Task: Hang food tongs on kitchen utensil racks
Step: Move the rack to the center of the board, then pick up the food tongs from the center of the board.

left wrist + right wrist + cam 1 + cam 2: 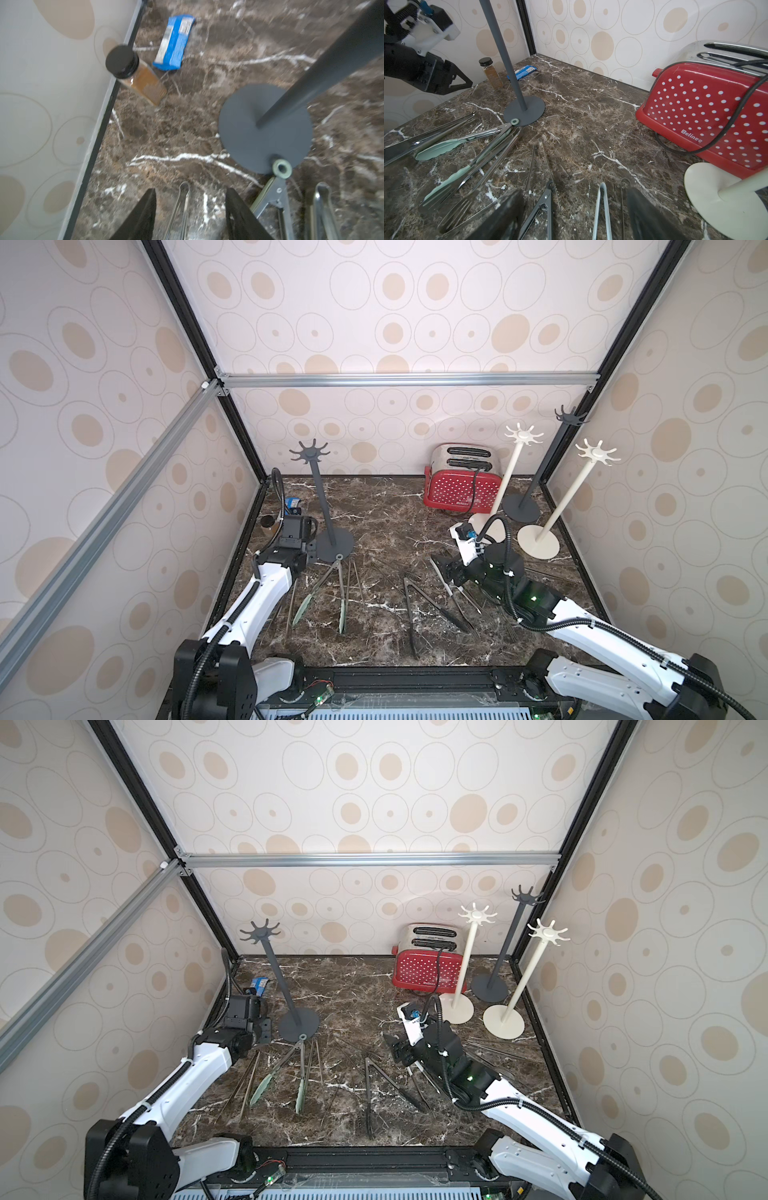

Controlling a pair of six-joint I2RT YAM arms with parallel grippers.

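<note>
Slim steel tongs [180, 205] are seen between the left gripper's [191, 190] parted jaws, just beside the dark grey round-based utensil rack [264, 128]. Green-tipped tongs [440, 146] touch that rack's base; black tongs [549, 197] and pale looped tongs [597, 207] are laid further right, the latter under the right gripper's [575, 192] wide jaws.
</note>
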